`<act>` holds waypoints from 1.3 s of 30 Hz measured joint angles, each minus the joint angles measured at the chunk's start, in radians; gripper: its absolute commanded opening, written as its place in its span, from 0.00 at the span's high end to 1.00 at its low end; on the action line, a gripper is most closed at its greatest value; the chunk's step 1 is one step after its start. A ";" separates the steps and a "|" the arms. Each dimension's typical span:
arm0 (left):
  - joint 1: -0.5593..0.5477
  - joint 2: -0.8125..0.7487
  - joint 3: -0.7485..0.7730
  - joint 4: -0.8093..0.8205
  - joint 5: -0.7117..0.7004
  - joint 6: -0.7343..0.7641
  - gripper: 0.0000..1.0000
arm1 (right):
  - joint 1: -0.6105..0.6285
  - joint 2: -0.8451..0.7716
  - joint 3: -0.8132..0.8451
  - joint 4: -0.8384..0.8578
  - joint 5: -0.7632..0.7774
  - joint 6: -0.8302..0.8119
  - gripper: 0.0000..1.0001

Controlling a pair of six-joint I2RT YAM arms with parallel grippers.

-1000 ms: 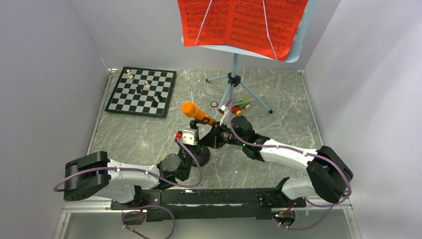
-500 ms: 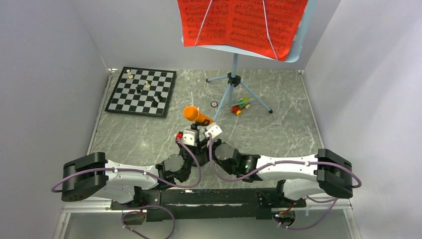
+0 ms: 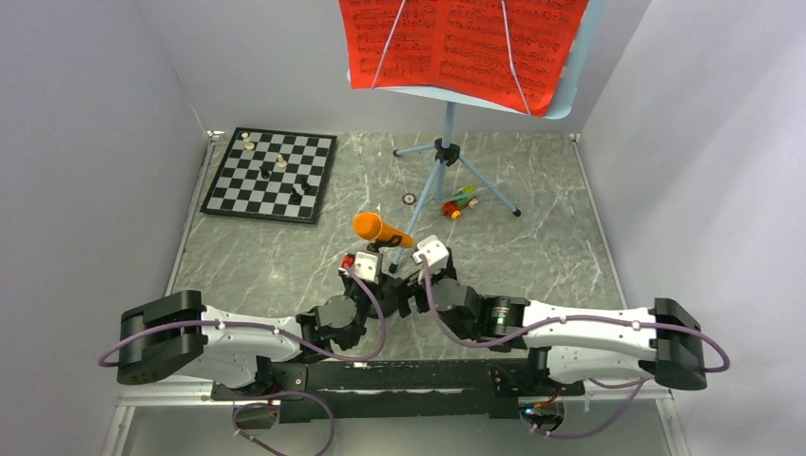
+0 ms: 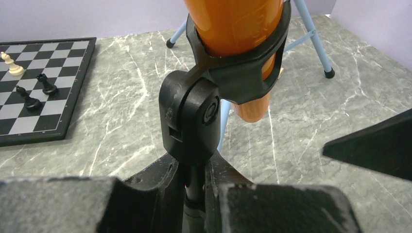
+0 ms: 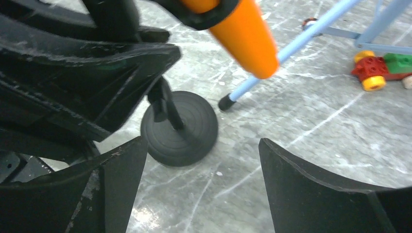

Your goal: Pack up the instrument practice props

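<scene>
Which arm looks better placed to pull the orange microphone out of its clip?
Probably the right. Its tool is open and empty beside the black stand, close to the orange microphone. The left tool is clamped on the stand's post, so it can steady it.

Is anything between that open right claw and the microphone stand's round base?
Nothing visible: only bare table lies between the right gripper and the round base. The left gripper grips the post above.
</scene>
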 measured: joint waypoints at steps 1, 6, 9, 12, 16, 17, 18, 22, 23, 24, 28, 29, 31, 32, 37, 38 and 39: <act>0.000 0.000 -0.001 -0.006 0.006 -0.005 0.96 | -0.006 -0.029 0.001 -0.034 0.000 0.009 0.11; 0.002 -0.006 -0.008 -0.037 0.028 -0.024 0.64 | -0.077 -0.135 0.006 -0.151 -0.010 0.061 0.10; 0.000 -0.032 -0.036 -0.070 0.050 -0.034 0.46 | -0.150 -0.195 0.006 -0.185 -0.048 0.096 0.10; 0.001 -0.085 -0.060 -0.115 0.063 -0.049 0.34 | -0.212 -0.238 0.005 -0.188 -0.084 0.124 0.10; 0.000 -0.185 -0.069 -0.158 0.088 -0.059 0.28 | -0.243 -0.254 0.003 -0.190 -0.120 0.144 0.10; 0.000 -0.212 -0.070 -0.167 0.094 -0.063 0.28 | -0.243 -0.254 0.003 -0.193 -0.125 0.148 0.10; 0.000 -0.243 -0.072 -0.175 0.100 -0.065 0.28 | -0.243 -0.253 0.003 -0.196 -0.132 0.150 0.10; 0.000 -0.350 -0.120 -0.151 0.124 -0.053 0.36 | -0.244 -0.253 0.003 -0.209 -0.146 0.158 0.10; 0.003 -0.371 -0.135 -0.137 0.134 -0.044 0.38 | -0.244 -0.253 0.003 -0.211 -0.147 0.158 0.10; 0.010 -0.384 -0.148 -0.126 0.148 -0.039 0.40 | -0.245 -0.253 0.003 -0.213 -0.148 0.158 0.10; 0.061 -0.397 -0.156 -0.124 0.241 -0.026 0.41 | -0.246 -0.251 0.003 -0.213 -0.154 0.161 0.10; 0.080 -0.398 -0.156 -0.125 0.274 -0.027 0.39 | -0.248 -0.250 0.003 -0.213 -0.159 0.161 0.10; 0.117 -0.401 -0.156 -0.125 0.350 -0.034 0.35 | -0.248 -0.250 0.003 -0.214 -0.167 0.162 0.10; 0.125 -0.401 -0.156 -0.125 0.374 -0.036 0.33 | -0.248 -0.251 0.003 -0.214 -0.170 0.163 0.10; 0.143 -0.401 -0.152 -0.125 0.474 -0.044 0.32 | -0.248 -0.261 0.003 -0.227 -0.174 0.169 0.09; 0.145 -0.401 -0.150 -0.124 0.487 -0.044 0.32 | -0.248 -0.264 0.003 -0.228 -0.174 0.169 0.09; 0.148 -0.400 -0.149 -0.124 0.497 -0.044 0.34 | -0.248 -0.267 0.002 -0.229 -0.174 0.169 0.09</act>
